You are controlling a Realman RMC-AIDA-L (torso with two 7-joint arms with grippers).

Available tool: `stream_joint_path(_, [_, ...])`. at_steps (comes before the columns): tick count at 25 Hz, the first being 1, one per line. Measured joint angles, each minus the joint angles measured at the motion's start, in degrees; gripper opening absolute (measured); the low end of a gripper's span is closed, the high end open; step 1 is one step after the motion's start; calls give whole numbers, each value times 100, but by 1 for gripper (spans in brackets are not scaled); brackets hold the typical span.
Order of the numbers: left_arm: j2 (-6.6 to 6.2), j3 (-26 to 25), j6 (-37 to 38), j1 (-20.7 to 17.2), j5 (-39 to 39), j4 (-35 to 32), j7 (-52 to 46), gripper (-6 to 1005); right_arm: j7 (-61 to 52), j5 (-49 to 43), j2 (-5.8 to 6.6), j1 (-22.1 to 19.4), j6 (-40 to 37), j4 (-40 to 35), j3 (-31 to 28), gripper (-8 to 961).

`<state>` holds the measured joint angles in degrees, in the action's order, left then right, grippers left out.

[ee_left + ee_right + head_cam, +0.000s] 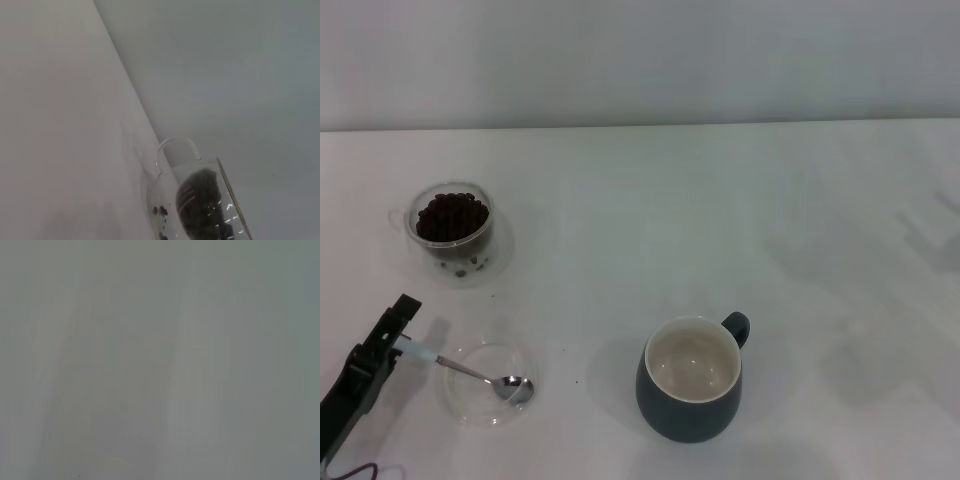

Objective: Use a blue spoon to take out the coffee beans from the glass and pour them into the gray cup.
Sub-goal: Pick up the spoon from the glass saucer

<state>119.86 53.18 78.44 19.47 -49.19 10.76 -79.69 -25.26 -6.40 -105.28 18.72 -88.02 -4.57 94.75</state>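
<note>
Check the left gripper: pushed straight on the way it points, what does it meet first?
Likely the glass of coffee beans: the left gripper, at the blue spoon handle, points up-table toward it. Depth unclear.

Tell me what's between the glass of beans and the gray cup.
Only bare white table lies between the glass and the gray cup, seen in the head view.

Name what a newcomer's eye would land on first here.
The gray cup, its cream inside bare, stands front and centre on the white table. At far left, the glass is heaped with dark coffee beans. Near the front left, the left gripper meets the blue spoon, whose bowl rests in a shallow clear dish.
</note>
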Motion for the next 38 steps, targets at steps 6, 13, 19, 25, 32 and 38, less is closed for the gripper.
stream_joint_path(6, [7, 0, 24, -5, -76, -2, 11, 788, 2, -9, -19, 0, 51, 0, 0, 705])
stream_joint_path(13, [4, 0, -5, 0, -134, 3, -72, 587, 13, -21, -41, 0, 73, 0, 0, 704])
stream_joint_path(19, [-3, 0, -9, -22, -135, -1, -151, 494, 25, -22, -66, -15, 89, 0, 0, 704])
stream_joint_path(25, [-6, 0, -133, -16, -138, -1, -273, 413, 91, -9, -102, -25, 75, 0, 0, 705])
stream_joint_path(32, [-16, -1, -226, -35, -143, -5, -432, 278, 102, -18, -109, -19, 48, 0, 0, 704])
stream_joint_path(38, [-16, 0, -185, -52, -137, -4, -419, 127, 154, -20, -116, -29, 44, 0, 0, 705])
